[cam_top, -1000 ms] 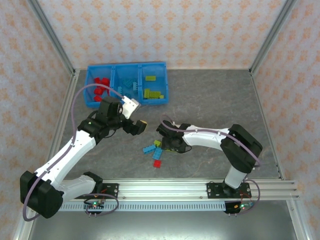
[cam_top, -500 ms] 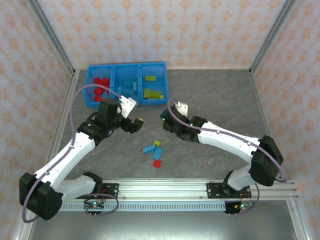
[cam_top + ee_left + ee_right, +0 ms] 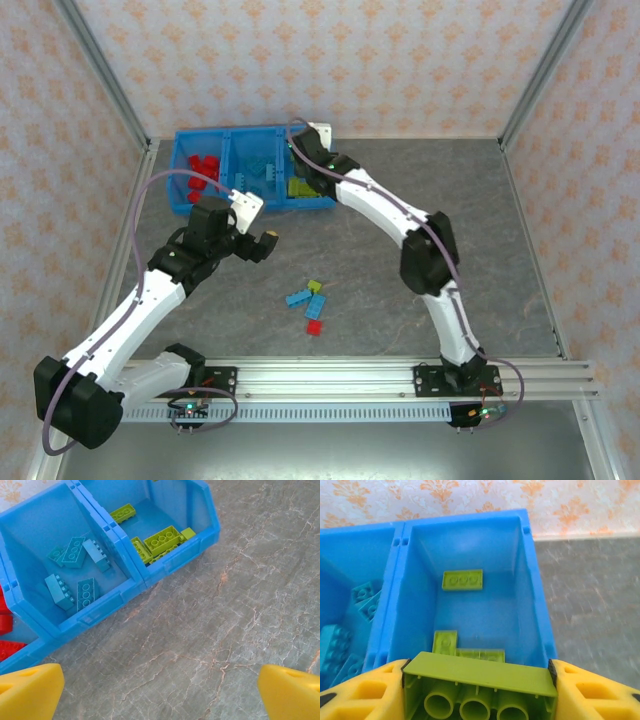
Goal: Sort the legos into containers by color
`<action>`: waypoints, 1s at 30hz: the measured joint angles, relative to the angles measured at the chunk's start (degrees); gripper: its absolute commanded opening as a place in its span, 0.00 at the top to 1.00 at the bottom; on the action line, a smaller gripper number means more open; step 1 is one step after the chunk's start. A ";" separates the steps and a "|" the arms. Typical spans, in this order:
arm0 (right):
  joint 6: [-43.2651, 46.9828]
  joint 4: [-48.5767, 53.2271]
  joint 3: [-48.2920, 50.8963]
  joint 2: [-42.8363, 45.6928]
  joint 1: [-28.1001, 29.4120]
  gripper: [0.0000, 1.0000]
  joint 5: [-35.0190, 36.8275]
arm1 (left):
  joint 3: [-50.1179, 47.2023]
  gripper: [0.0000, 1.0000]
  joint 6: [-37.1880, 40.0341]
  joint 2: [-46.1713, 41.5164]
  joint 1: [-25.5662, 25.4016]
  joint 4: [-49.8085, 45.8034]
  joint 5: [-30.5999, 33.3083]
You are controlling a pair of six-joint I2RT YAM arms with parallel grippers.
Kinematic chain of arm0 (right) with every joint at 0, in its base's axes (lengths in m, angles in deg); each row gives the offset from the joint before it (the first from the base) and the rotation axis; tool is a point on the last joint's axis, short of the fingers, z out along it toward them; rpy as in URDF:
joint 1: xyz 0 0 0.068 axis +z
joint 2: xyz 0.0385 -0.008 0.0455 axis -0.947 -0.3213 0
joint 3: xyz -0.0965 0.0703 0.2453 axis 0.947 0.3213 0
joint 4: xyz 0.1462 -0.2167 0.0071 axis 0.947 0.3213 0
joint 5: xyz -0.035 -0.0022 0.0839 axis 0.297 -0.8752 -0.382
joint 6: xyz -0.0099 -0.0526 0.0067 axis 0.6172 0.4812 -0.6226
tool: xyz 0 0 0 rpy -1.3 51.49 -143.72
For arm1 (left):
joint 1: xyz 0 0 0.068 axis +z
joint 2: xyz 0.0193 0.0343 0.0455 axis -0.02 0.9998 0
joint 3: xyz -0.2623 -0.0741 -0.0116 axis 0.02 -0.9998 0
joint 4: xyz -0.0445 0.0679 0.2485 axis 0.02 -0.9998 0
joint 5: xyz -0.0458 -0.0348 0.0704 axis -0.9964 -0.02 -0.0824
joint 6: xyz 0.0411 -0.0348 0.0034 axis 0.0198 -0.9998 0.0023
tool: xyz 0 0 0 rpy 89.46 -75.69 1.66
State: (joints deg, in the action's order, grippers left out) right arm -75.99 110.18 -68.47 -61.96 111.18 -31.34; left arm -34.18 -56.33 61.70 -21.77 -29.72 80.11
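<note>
Now the right gripper [image 3: 479,692] pinches a lime-green studded plastic brick [image 3: 480,676] above the right compartment [image 3: 485,612] of the blue plastic tray [image 3: 534,575]; the left gripper [image 3: 160,692] spreads wide, empty.

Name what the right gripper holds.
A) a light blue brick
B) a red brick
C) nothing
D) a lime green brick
D: in the right wrist view, the right gripper is clamped on a lime green brick, over the tray compartment that has other green bricks in it.
</note>
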 measured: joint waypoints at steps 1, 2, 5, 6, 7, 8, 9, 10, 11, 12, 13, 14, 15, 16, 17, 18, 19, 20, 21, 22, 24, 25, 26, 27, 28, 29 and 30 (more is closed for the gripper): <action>1.18 1.51 -4.81 -3.43 -0.28 0.29 -0.02 | 0.00 0.00 0.11 0.09 0.13 -0.02 0.02; 2.38 3.15 -9.70 -6.73 -0.55 0.24 -0.04 | 0.00 0.00 0.31 0.13 0.39 -0.02 0.02; 4.85 7.10 -17.90 -11.98 -0.85 0.19 -0.22 | 0.00 0.00 0.48 0.24 0.81 -0.02 0.07; 5.38 8.20 -19.04 -12.48 -0.85 0.18 -0.31 | 0.00 0.00 0.48 0.24 0.81 0.00 0.04; 5.68 8.96 -19.52 -12.52 -0.85 0.18 -0.52 | 0.00 0.00 0.48 0.31 0.81 0.00 0.04; 5.97 9.57 -19.82 -12.41 -0.85 0.17 -0.76 | 0.00 0.00 0.48 0.46 0.81 0.00 0.02; 6.19 9.88 -19.91 -12.07 -0.85 0.17 -1.09 | 0.00 0.00 0.48 0.70 0.81 0.00 0.00; 6.36 10.34 -19.89 -11.61 -0.85 0.17 -1.33 | 0.00 0.00 0.48 1.03 0.81 0.00 -0.02; 6.51 10.95 -19.78 -11.02 -0.85 0.17 -1.60 | 0.00 0.00 0.48 1.49 0.81 0.00 -0.04; 6.56 11.52 -19.41 -10.05 -0.85 0.17 -2.01 | 0.02 0.00 0.48 1.92 0.81 0.00 -0.04; 6.56 12.07 -18.38 -8.50 -0.85 0.18 -2.56 | 0.02 0.00 0.48 2.25 0.81 -0.02 -0.09; 6.51 12.81 -16.90 -6.56 -0.85 0.17 -3.10 | 0.02 0.00 0.48 2.60 0.81 -0.02 -0.13; 6.49 13.40 -14.91 -3.85 -0.85 0.18 -3.74 | 0.02 0.00 0.48 2.75 0.81 -0.04 -0.26; 6.38 13.73 -12.79 -1.27 -0.85 0.17 -4.15 | 0.02 0.00 0.44 2.84 0.81 -0.04 -0.28; 6.10 13.66 -9.07 2.62 -0.85 0.17 -4.76 | 0.04 0.00 0.28 2.86 0.81 -0.09 -0.31; 5.68 13.66 -4.76 7.13 -0.85 0.17 -5.22 | 0.09 0.00 -0.02 2.86 0.81 -0.11 -0.44; 5.18 13.75 -0.96 11.23 -0.85 0.17 -5.55 | 0.31 0.00 -0.74 3.04 0.81 -0.42 -0.57; 4.50 12.81 4.74 16.87 -0.85 0.17 -5.97 | 0.85 0.00 -1.77 3.43 0.76 -1.03 -0.68; 3.72 12.37 10.64 22.73 -0.83 0.17 -6.36 | 1.97 0.00 -3.65 4.26 0.55 -2.03 -0.61; 3.13 12.24 15.04 27.32 -0.85 0.17 -6.67 | 3.08 0.00 -5.51 5.20 0.17 -2.93 -0.17; 1.03 10.29 27.21 39.32 -0.85 0.16 -7.61 | 6.27 0.01 -11.15 7.91 -1.66 -5.29 1.44; 0.00 9.99 31.69 43.85 -0.85 0.16 -8.00 | 7.43 0.02 -13.97 9.03 -2.67 -6.19 2.03; -1.46 9.44 37.29 49.33 -0.85 0.15 -8.39 | 8.55 0.02 -17.55 10.21 -3.89 -7.13 2.71; -3.17 8.70 42.99 54.60 -0.85 0.15 -9.05 | 9.29 0.03 -20.79 11.21 -5.05 -8.13 2.95; -4.66 8.37 47.39 58.69 -0.85 0.14 -9.81 | 9.79 0.03 -23.98 12.22 -6.21 -9.05 3.02; -6.47 7.89 52.52 63.10 -0.85 0.14 -10.97 | 10.05 0.04 -27.04 13.20 -7.54 -9.75 3.04; -8.44 7.69 57.66 67.47 -0.85 0.14 -12.24 | 10.21 0.04 -30.47 14.43 -9.16 -10.54 3.06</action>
State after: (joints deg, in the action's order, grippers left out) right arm -84.43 117.87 -10.81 5.52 110.33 -43.58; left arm -23.97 -86.80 76.12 -30.93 -40.25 83.17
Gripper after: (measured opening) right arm 0.858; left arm 0.965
